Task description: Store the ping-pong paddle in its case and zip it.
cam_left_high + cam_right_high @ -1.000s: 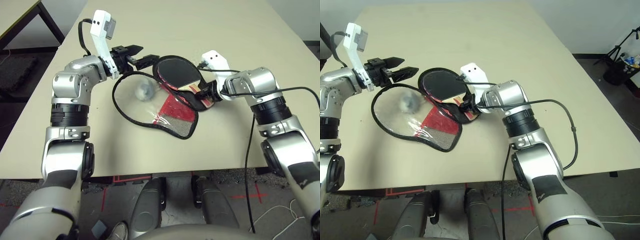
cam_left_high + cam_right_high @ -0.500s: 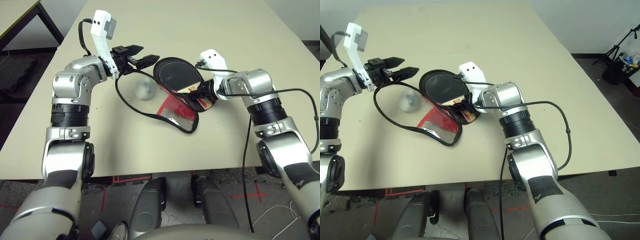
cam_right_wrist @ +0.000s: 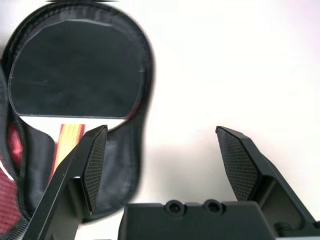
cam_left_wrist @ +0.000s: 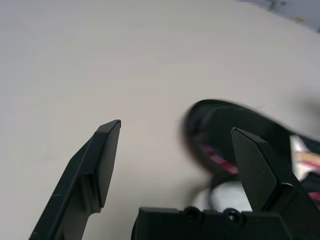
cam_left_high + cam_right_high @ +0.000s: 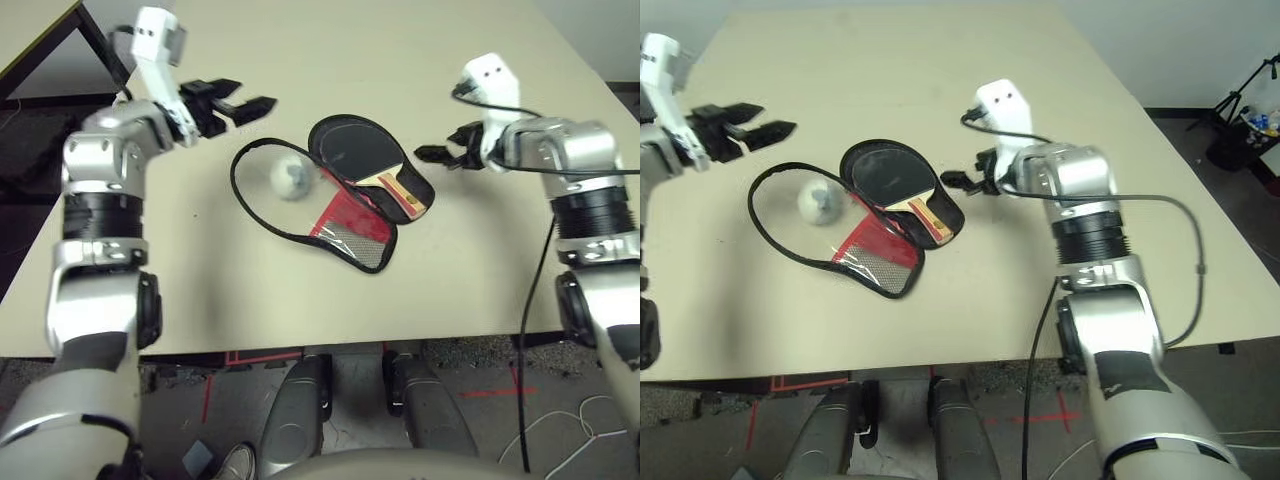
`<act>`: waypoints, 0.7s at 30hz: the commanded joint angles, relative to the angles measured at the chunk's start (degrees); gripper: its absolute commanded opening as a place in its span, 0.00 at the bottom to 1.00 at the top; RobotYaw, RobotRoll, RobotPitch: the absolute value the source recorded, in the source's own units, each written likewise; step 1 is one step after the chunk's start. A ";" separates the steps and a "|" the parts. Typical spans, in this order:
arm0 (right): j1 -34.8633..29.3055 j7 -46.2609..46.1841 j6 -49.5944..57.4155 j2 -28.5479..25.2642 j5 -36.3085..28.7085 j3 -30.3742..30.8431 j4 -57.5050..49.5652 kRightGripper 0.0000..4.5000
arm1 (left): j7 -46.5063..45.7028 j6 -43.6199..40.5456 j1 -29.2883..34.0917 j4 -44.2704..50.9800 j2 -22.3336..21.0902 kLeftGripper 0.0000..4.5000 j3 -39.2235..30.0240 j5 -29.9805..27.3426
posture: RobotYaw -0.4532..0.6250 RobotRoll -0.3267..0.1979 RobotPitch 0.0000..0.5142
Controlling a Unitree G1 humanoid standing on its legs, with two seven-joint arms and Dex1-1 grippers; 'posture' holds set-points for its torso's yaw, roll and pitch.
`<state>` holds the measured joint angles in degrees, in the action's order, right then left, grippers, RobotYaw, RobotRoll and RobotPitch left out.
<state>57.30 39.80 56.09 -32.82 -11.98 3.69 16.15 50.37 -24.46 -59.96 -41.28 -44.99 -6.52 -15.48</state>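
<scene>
The case (image 5: 330, 195) lies unzipped in the middle of the beige bench (image 5: 420, 60), spread flat like an opened book. The paddle (image 5: 362, 160) rests in the half of the case toward two o'clock, black rubber face up, its head pointing toward eleven o'clock and its red-striped wooden handle toward four o'clock, inside the zipper rim. The other half, with the clear side, the red panel and the mesh patch, is folded out toward seven o'clock, and a grey-white wad of plastic (image 5: 291, 178) sits on its clear part, just beside the paddle's head.

The left gripper (image 5: 243, 103) hangs above the bench at about ten o'clock from the case, clear of it, its two black fingers (image 4: 102, 155) spread wide with nothing between them. In the left wrist view the rounded end of the case shows beyond the finger on that side.

The right gripper (image 5: 430, 154) sits at about three o'clock from the case, near the handle end but apart from it, pointing toward the paddle. Its fingers (image 3: 92, 160) are also spread wide and hold nothing. The right wrist view looks down on the paddle's black face lying in the case, with bare bench between the two fingers. A black cable (image 5: 535, 290) hangs down from the right forearm over the front edge of the bench.
</scene>
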 commanded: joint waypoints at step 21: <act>-9.91 -0.07 -2.30 -6.04 -2.82 -6.14 -8.64 0.99 | 9.53 -39.05 29.42 47.66 9.88 1.00 10.74 -13.86 | 0.46 0.62 0.40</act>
<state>46.75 40.36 54.49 -38.10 -15.10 -1.27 6.58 61.75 -59.83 -30.02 3.00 -36.35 3.57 -26.89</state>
